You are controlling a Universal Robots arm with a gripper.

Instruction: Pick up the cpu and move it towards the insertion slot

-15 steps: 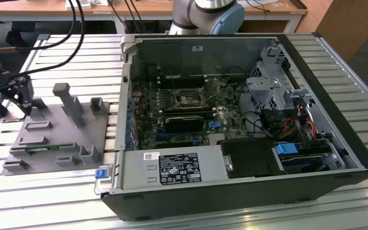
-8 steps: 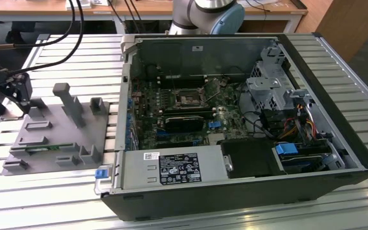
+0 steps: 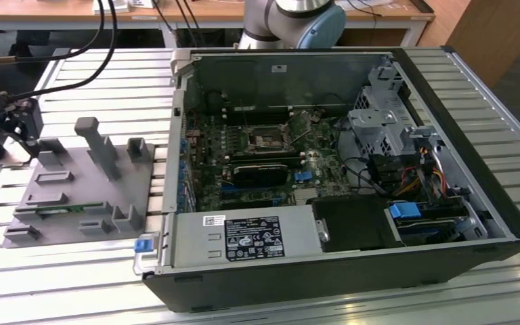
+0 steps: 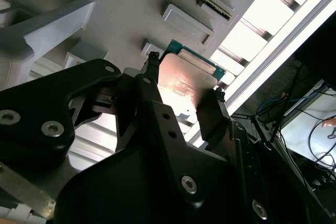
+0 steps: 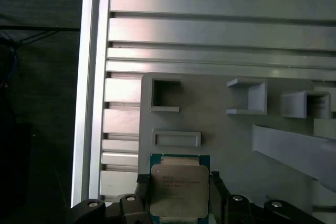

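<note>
Fingers (image 4: 210, 116) clamp the cpu (image 4: 185, 83) by two opposite edges, silvery top toward the wrist cameras, over the grey tray (image 3: 79, 189) at the exterior view's left. Farther off, the slot (image 3: 267, 140) lies well apart toward that view's right, inside the open case (image 3: 332, 277) on the desk (image 3: 89, 81).

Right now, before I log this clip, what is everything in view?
silvery flat square cpu: one, silver top and green edge, between the gripper's fingers over the tray
grey plastic tray: one, grey, at the exterior view's left on the table
narrow green memory stick: one, green, lying in the tray
open black computer case: one, black, at the exterior view's right
green motherboard: one, inside the case
square insertion slot: one, silvery frame and dark centre, on the motherboard
slatted aluminium table: one, silver, under everything
robot arm: one, grey and blue, behind the case
black gripper: one, shut on the cpu
</note>
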